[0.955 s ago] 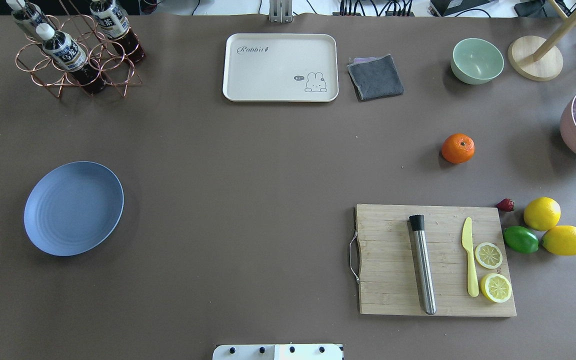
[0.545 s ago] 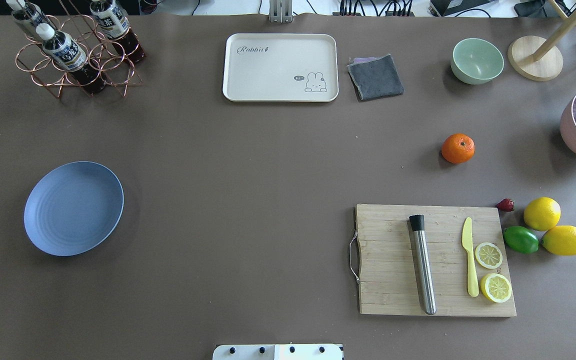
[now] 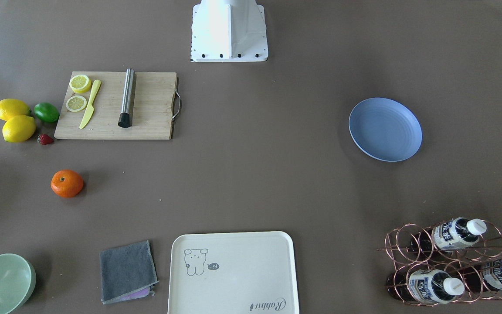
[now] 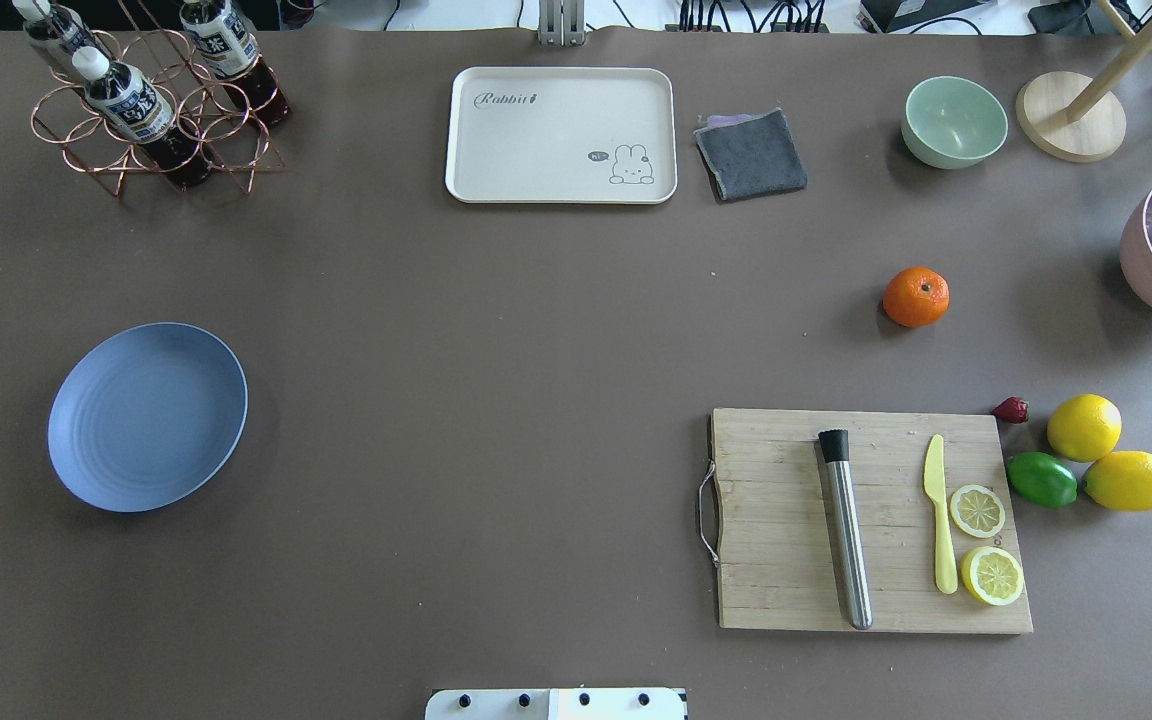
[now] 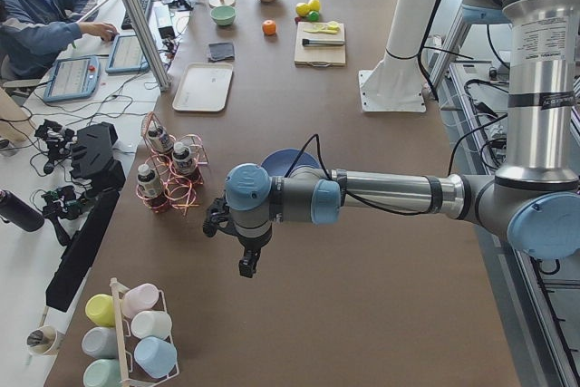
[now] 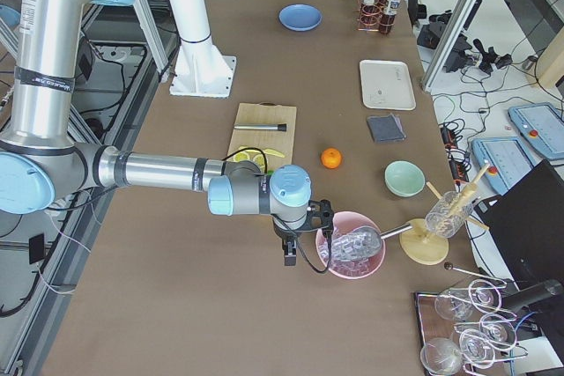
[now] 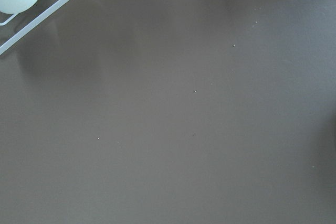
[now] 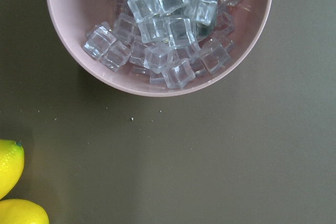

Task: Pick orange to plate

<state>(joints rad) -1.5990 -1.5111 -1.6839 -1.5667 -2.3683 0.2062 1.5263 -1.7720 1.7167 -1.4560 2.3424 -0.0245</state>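
The orange point(image 4: 916, 297) sits alone on the brown table, right of centre and beyond the cutting board; it also shows in the front view point(image 3: 66, 183) and the right side view point(image 6: 330, 158). The pale-blue plate point(image 4: 147, 416) lies empty far over on the left point(image 3: 385, 129). Both grippers show only in the side views. My left gripper point(image 5: 246, 265) hangs over the table's left end, past the plate. My right gripper point(image 6: 288, 257) hangs by the pink ice bowl, right of the orange. Whether either is open or shut I cannot tell.
A cutting board point(image 4: 871, 520) holds a steel muddler, a yellow knife and lemon slices. Two lemons point(image 4: 1084, 427), a lime point(image 4: 1041, 479) and a strawberry lie beside it. A pink bowl of ice point(image 8: 157, 30), green bowl point(image 4: 954, 121), grey cloth point(image 4: 751, 153), cream tray point(image 4: 561, 134) and bottle rack point(image 4: 151, 100) line the edges.
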